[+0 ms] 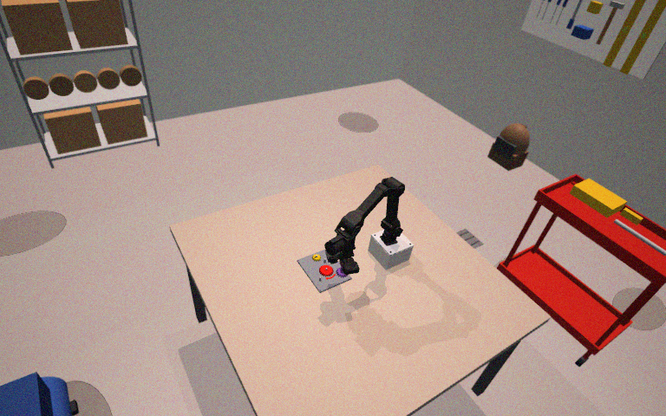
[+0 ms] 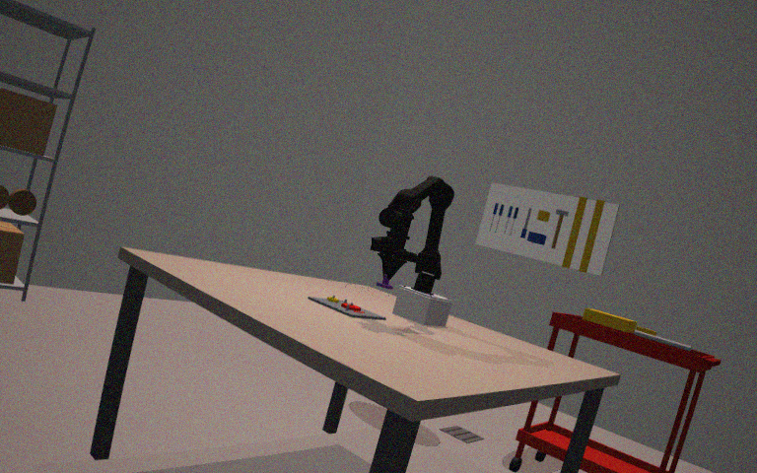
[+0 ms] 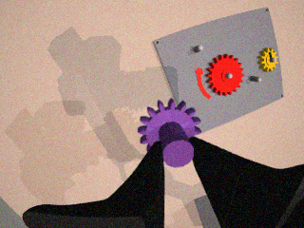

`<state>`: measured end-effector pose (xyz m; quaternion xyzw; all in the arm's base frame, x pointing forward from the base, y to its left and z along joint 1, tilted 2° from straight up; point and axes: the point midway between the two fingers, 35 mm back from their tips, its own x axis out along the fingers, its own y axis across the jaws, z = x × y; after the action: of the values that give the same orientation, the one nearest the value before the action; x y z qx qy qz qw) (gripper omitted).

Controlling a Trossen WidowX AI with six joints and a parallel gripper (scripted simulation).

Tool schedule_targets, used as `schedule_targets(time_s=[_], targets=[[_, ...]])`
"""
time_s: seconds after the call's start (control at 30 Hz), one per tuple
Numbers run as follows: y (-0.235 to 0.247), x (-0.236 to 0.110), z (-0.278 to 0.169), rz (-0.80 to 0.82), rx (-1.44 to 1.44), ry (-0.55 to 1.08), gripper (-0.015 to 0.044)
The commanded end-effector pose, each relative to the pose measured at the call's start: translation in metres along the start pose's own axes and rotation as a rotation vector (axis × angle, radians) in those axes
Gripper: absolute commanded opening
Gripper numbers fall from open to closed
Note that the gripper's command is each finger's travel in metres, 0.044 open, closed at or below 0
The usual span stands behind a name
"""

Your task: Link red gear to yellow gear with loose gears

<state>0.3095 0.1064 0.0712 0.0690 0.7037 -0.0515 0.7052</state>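
Note:
My gripper [image 3: 175, 144] [image 2: 386, 277] is shut on the round handle of a purple gear [image 3: 163, 115] [image 2: 384, 285] [image 1: 341, 273]. The gear hangs in the air, well above the table; in the wrist view it overlaps the near edge of the grey board [image 3: 182, 68] [image 1: 321, 284] [image 2: 367, 317]. The red gear [image 3: 220, 66] [image 1: 325, 269] sits on a peg, with the red arrow [image 3: 200, 86] beside it. The yellow gear [image 3: 265, 66] [image 1: 314, 256] sits on another peg. An empty peg [image 3: 255, 79] stands between them, and another empty peg [image 3: 198, 48] stands on the red gear's far side.
The wooden table [image 1: 254, 257] [image 2: 241, 293] carries the board and the arm's white base block [image 1: 389, 253] [image 2: 421, 307], which stands close to the board. The arm's shadow falls across the table. No other loose gear can be made out.

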Motion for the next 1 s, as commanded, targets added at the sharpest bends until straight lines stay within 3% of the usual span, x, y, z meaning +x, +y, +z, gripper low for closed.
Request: schedule_targets(time_s=[0.0, 0.97], targets=[[-0.011, 0.004, 0.004, -0.005, -0.005, -0.002, 0.0], [-0.079, 0.026, 0.024, -0.012, -0.004, -0.003, 0.0]])
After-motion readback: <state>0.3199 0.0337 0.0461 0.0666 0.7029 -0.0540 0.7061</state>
